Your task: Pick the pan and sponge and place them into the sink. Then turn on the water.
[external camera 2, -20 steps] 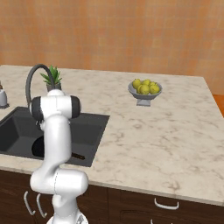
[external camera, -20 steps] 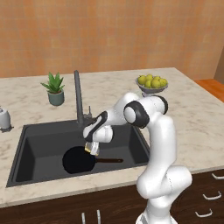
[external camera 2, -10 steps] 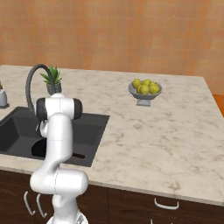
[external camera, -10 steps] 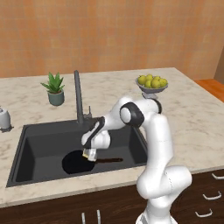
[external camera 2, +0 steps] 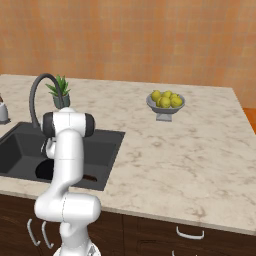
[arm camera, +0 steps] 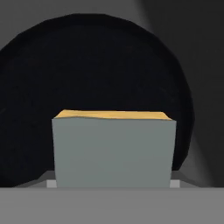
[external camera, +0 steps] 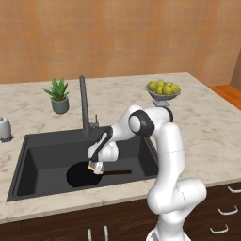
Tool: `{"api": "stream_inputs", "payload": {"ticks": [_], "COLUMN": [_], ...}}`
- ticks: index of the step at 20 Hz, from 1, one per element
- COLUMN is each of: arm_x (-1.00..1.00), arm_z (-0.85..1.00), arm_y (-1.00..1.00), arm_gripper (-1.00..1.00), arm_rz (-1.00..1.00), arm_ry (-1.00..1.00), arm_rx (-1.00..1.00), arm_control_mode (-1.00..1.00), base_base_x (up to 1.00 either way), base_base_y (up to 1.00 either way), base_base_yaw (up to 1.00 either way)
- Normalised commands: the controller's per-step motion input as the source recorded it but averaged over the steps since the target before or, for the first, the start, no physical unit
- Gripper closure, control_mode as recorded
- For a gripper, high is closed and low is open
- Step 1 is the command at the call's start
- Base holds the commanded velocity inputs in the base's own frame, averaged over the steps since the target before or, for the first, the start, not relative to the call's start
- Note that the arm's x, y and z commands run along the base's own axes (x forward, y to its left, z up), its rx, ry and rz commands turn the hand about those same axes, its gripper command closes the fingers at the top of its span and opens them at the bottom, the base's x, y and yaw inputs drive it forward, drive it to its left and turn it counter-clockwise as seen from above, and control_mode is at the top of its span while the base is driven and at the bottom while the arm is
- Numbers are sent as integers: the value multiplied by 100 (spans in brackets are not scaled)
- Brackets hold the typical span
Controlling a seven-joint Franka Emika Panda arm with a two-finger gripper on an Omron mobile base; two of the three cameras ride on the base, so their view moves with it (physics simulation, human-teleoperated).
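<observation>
The black pan (external camera: 79,175) lies on the floor of the dark sink (external camera: 44,151), its thin handle (external camera: 118,172) pointing right. My gripper (external camera: 96,163) hangs inside the basin just above the pan's right edge, shut on the sponge (external camera: 95,166). In the hand view the sponge (arm camera: 113,148) shows its grey scrub face with a yellow strip on top, and the round pan (arm camera: 87,61) lies right behind it. My fingertips are hidden by the sponge. The dark gooseneck faucet (external camera: 84,107) stands at the basin's back rim with no stream of water.
A potted plant (external camera: 60,96) stands behind the sink, a white dispenser (external camera: 4,128) at its left, and a bowl of yellow fruit (external camera: 163,90) at the back right. Beige marble counter (external camera 2: 175,150) stretches to the right, with dark drawers below.
My hand has sunk a little deeper into the basin with the sponge, closer to the pan. The pan has tipped slightly and lies flatter.
</observation>
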Motion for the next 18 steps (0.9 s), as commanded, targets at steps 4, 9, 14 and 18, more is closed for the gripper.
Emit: {"api": "stream_inputs", "payload": {"ticks": [4, 9, 14, 18], "arm_x": [0, 0, 0, -15], "arm_z": [29, 60, 47, 40], "arm_y": [9, 2, 0, -15], "arm_gripper": [-100, -100, -100, -100], "arm_rz": [0, 0, 0, -5], "arm_ry": [0, 0, 0, 0], "arm_rx": [-7, -2, 0, 0], "arm_control_mode": [-100, -100, -100, -100], "base_base_x": [0, 0, 0, 0], "base_base_y": [0, 0, 0, 0], "base_base_yaw": [0, 0, 0, 0]}}
